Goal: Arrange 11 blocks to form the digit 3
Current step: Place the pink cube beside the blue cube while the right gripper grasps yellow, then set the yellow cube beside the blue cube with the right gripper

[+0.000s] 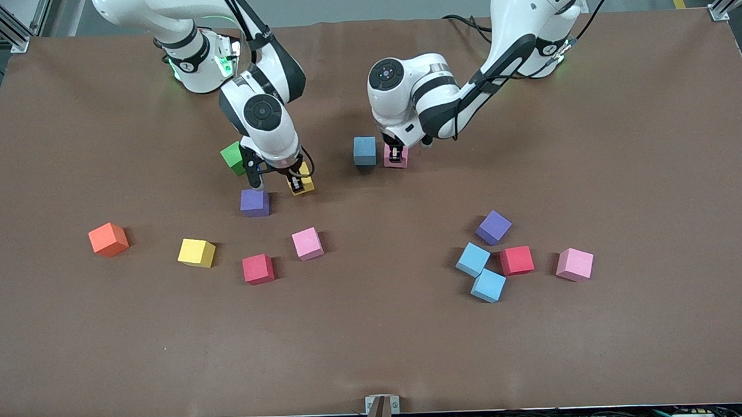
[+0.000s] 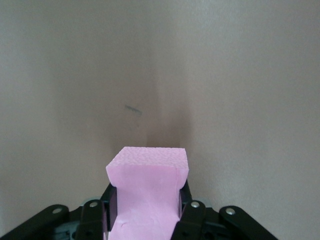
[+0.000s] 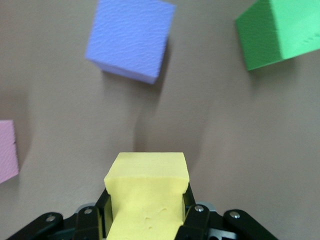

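Pinching a pink cube (image 2: 147,190), our left claw (image 1: 396,156) sits low over the worktop (image 1: 376,350), at three o'clock of the grey-blue cube (image 1: 364,150). Our right claw (image 1: 296,184) clamps a yellow cube (image 3: 146,197), at one o'clock of the purple cube (image 1: 255,202). We should seat pink flush against grey-blue, edges square, before letting go; other blocks lie scattered, digit barely begun.
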Available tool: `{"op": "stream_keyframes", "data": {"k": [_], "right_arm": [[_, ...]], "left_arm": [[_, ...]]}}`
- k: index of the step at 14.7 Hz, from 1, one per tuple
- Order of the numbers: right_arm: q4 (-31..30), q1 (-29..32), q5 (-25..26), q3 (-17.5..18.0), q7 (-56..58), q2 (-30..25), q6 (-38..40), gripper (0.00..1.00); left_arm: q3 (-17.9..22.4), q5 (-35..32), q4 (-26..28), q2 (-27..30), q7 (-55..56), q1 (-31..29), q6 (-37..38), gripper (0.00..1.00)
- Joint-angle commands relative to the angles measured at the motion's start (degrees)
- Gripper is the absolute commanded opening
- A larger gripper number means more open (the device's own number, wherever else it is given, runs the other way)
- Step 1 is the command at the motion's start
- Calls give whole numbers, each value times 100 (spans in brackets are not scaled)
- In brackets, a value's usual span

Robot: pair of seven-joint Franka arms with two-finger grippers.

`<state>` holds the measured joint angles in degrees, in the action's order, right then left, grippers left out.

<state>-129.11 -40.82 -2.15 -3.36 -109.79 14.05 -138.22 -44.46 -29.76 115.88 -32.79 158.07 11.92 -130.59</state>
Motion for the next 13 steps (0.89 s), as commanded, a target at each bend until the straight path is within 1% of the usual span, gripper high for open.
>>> {"op": "stream_keyframes", "data": {"k": [1,3,6,10,13], "right_arm": [[-579,-5,66,63,-559,-447,-73,0],[-702,-171,66,72,-884,-447,-195,0],[-721,-409,66,81,-1526,-447,-406,0],[-703,-602,66,90,-1791,-403,-512,0],[-694,-769,48,90,-2027,-360,-898,0]], "left_arm": [[-10,-92,-224,-166,822,135,16,46],[7,-91,-277,-210,822,187,-1,46],[34,-100,-286,-307,822,258,-1,46],[34,-118,-286,-316,822,258,-19,48],[34,-127,-286,-325,822,258,-28,50]]}}
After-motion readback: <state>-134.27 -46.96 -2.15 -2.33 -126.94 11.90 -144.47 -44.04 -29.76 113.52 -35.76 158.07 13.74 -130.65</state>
